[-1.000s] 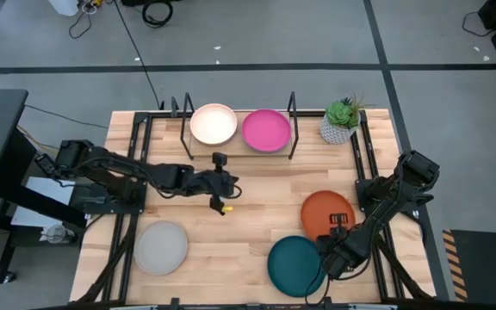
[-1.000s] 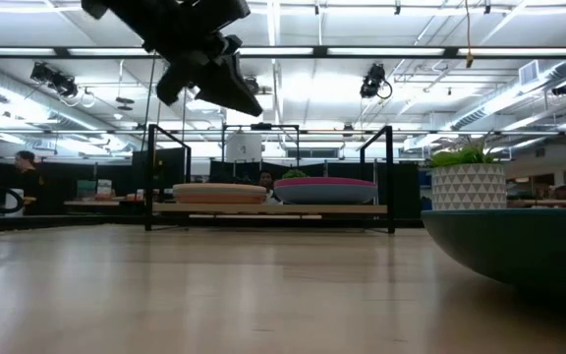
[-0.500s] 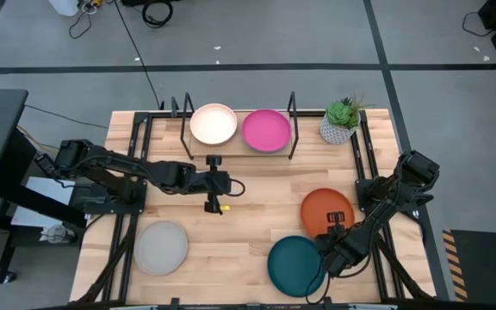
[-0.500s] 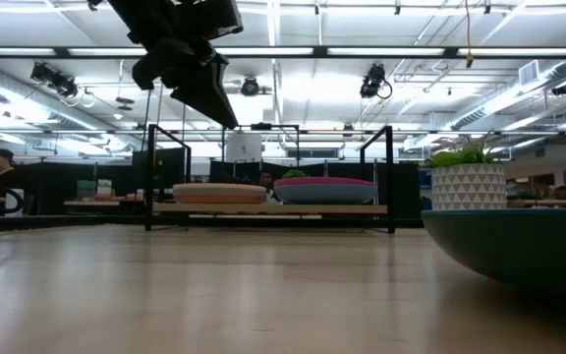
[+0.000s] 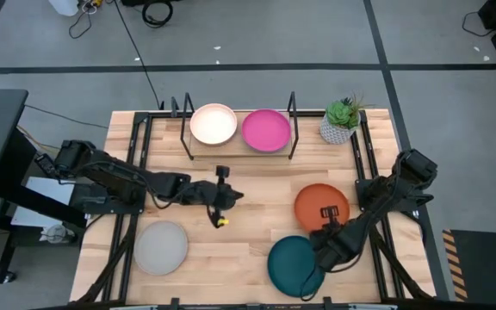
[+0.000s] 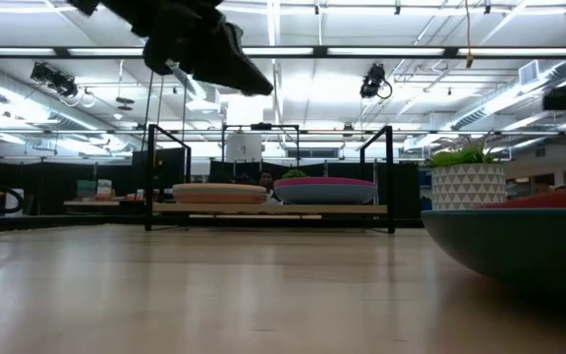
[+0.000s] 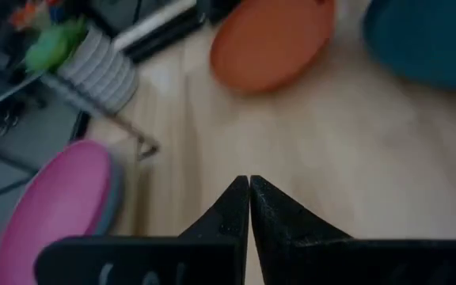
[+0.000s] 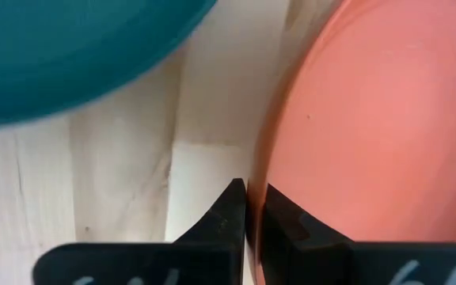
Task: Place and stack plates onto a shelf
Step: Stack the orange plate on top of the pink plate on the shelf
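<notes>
Six plates on view: peach plate (image 5: 213,124) and magenta plate (image 5: 265,130) side by side on the shelf (image 5: 235,151) at the table's far edge, a blue-grey plate under the magenta one, grey plate (image 5: 162,247) at the near left, teal plate (image 5: 295,266) at the near middle-right, orange plate (image 5: 322,207) just beyond the teal one. One shelf, one potted plant (image 5: 341,121) (just right of the shelf, at the far right corner), two arms.

Right gripper (image 5: 325,245) low over the gap between teal and orange, fingers (image 8: 229,218) clamped on the orange plate's near rim, as the right wrist view shows: rim edge running down between the two dark tips. Orange plate tilted, near edge raised above the teal rim in the low view (image 6: 548,200); teal plate (image 8: 70,55) just beside the grip, not touched as far as can be told.

Left gripper (image 5: 223,199) out over the bare middle of the table (image 5: 257,172), in front of the shelf, pinched closed on nothing, tips meeting in the left wrist view (image 7: 248,190). Well apart from every plate; grey plate the nearest, down by the table's front edge.

Shelf board holding three plates, peach on the left half, magenta on the right, stacked on a blue-grey one.
</notes>
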### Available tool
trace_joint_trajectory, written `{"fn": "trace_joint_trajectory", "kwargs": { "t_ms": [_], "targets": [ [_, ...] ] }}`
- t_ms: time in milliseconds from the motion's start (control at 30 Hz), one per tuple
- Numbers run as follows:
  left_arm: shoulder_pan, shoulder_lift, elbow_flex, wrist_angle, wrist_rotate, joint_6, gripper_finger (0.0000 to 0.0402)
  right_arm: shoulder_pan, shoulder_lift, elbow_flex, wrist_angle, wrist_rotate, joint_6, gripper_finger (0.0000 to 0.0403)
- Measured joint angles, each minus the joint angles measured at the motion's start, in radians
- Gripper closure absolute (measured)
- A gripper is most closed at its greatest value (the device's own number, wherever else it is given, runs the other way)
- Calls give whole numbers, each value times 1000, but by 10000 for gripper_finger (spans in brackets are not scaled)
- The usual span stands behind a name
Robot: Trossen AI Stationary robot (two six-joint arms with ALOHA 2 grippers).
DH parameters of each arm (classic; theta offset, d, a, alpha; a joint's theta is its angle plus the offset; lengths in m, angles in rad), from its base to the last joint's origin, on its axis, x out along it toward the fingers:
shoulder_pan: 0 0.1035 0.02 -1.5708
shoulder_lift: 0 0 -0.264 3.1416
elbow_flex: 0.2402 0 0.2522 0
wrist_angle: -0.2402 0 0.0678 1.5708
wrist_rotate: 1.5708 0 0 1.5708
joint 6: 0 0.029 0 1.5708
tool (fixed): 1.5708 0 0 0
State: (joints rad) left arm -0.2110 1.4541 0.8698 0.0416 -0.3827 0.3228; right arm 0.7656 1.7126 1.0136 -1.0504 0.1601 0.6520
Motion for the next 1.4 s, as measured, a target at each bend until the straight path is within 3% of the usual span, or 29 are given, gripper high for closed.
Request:
{"fn": "trace_joint_trajectory", "kwargs": {
  "t_ms": [267, 500, 800, 1200, 1400],
  "targets": [
    [-12, 3, -139, 100, 20, -56, 379, -117, 1, 131, -12, 46, -234, 380],
    [-28, 3, -144, 1, 21, -165, 379, -257, 2, 230, 41, 177, -490, 378],
    [-65, 3, -144, -9, 22, -287, 379, -480, 2, 314, 185, 289, -859, 379],
    [-118, 3, -144, -8, 21, -397, 379, -776, 2, 323, 292, 353, -1181, 379],
    [-136, 3, -144, -2, 21, -448, 379, -896, 2, 323, 294, 282, -1200, 377]
  ]
}}
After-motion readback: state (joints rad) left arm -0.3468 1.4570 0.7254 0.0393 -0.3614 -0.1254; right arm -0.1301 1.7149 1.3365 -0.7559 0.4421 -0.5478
